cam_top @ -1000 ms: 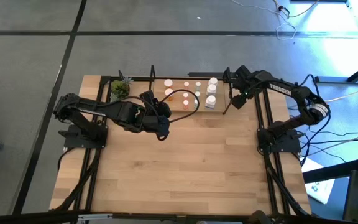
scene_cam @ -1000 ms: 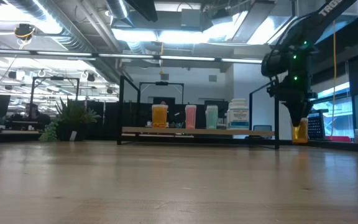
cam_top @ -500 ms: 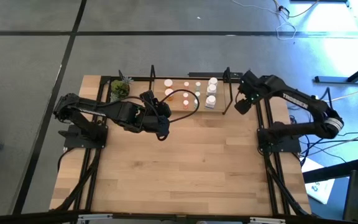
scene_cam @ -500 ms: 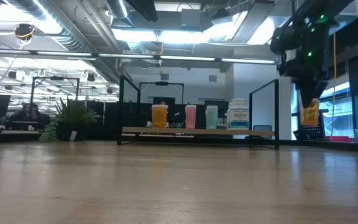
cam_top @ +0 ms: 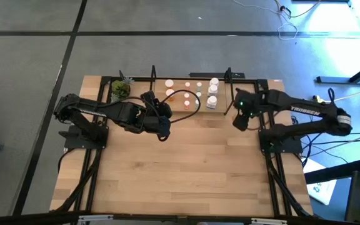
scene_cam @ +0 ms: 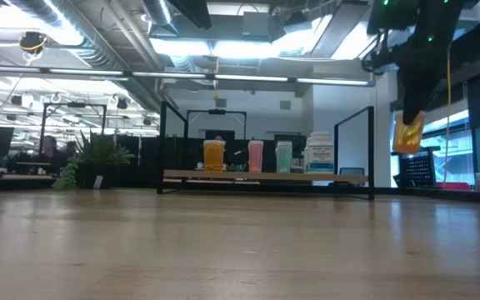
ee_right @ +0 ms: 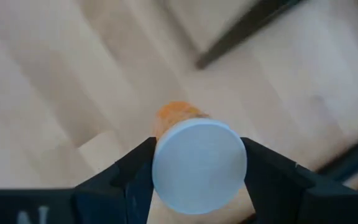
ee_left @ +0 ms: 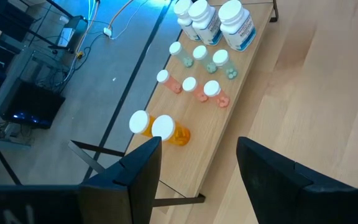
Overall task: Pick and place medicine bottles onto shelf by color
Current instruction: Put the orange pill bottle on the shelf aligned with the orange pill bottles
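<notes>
An orange medicine bottle [ee_right: 197, 163] hangs in our right gripper [ee_right: 199, 168], jaws clamped on it, off the shelf [cam_top: 179, 111]'s end. Next we carry it down to the open table in front of the shelf. Left gripper [ee_left: 197, 165] waits, jaws apart.

You've got an orange bottle [ee_right: 178, 116], pale blue-white cap, in the right claw [ee_right: 197, 163]; shelf [ee_left: 219, 127] bottles orange, pink, green, white.

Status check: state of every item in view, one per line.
Right claw: shut on orange white-capped bottle, lifted clear of the table.
Left claw: open, empty, facing light-wood shelf.
Orange bottles: two, on shelf.
Pink bottles: three, on shelf.
White bottles: three, upright.
</notes>
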You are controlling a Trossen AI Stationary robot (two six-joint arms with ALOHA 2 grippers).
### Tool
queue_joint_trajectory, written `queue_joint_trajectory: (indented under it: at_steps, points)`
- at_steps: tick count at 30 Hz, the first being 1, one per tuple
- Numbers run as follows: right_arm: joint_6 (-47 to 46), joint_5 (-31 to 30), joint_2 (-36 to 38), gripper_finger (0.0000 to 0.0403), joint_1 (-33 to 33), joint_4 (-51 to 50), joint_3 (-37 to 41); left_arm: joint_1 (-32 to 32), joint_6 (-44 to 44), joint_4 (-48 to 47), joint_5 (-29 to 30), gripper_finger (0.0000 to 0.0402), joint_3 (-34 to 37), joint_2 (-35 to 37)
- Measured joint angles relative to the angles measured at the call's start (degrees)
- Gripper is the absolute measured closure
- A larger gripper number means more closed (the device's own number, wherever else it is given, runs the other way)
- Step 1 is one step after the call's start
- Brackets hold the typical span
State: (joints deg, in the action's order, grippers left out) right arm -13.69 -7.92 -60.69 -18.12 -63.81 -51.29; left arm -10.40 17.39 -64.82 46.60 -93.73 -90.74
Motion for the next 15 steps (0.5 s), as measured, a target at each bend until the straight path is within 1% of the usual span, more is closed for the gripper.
queue_joint_trajectory:
  at_steps: [8, 11, 15]
  points:
    - [-7.02, -0.02, -0.02, 0.0191, 13.39, 1.78, 0.0, -0.01, 0.0, 0.0, -0.01, 0.0199, 0.0, 0.0]
    - [-5.83, -0.04, -0.85, 0.0191, 17.85, 5.59, -0.02, 0.0, 0.0, -0.01, 0.0, 0.0199, 0.0, 0.0]
    - [-3.58, 0.0, -4.07, 0.0191, 22.35, 12.49, -0.02, 0.0, 0.02, -0.02, -0.01, 0.0199, 0.0, 0.0]
